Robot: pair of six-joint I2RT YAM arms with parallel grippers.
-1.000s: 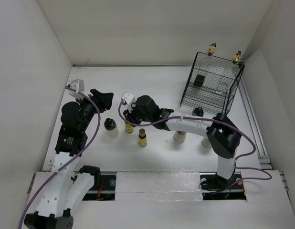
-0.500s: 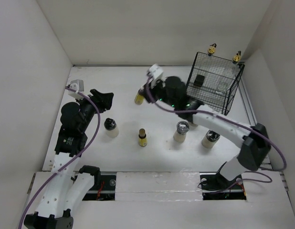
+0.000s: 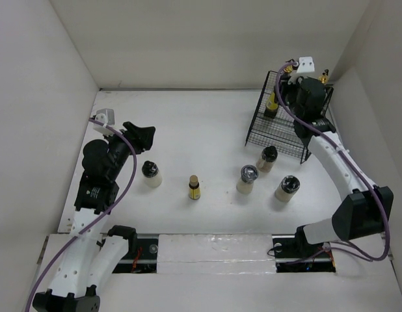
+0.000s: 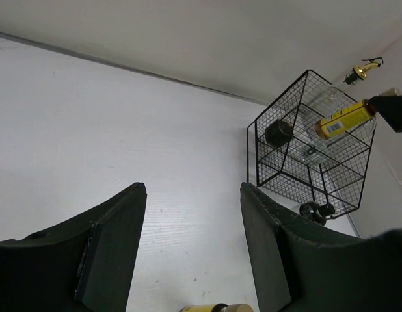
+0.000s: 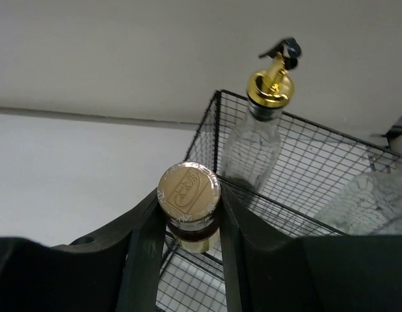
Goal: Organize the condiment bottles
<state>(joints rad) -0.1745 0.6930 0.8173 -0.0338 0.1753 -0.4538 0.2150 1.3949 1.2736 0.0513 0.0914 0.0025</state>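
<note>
My right gripper (image 3: pixel 277 101) is shut on a tiny yellow brown-capped bottle (image 3: pixel 272 103) and holds it over the black wire basket (image 3: pixel 298 144). In the right wrist view the bottle's cap (image 5: pixel 188 187) sits between my fingers (image 5: pixel 144 247). Two tall clear glass bottles with gold pourers (image 5: pixel 261 133) (image 5: pixel 360 201) stand in the basket. The second tiny yellow bottle (image 3: pixel 194 187) stands mid-table. Four cream shakers stand on the table (image 3: pixel 151 174) (image 3: pixel 247 179) (image 3: pixel 286 189) (image 3: pixel 267 158). My left gripper (image 3: pixel 144 135) is open and empty, above and behind the left shaker.
The basket (image 4: pixel 289 166) stands at the back right, near the right wall. A dark object (image 4: pixel 279 132) sits inside it. White walls close in the table on the left, back and right. The held bottle (image 4: pixel 344 119) also shows in the left wrist view.
My right arm has lifted the yellow bottle from beside the other one mid-table and swung it right and back, over the basket. The left arm has not moved.
</note>
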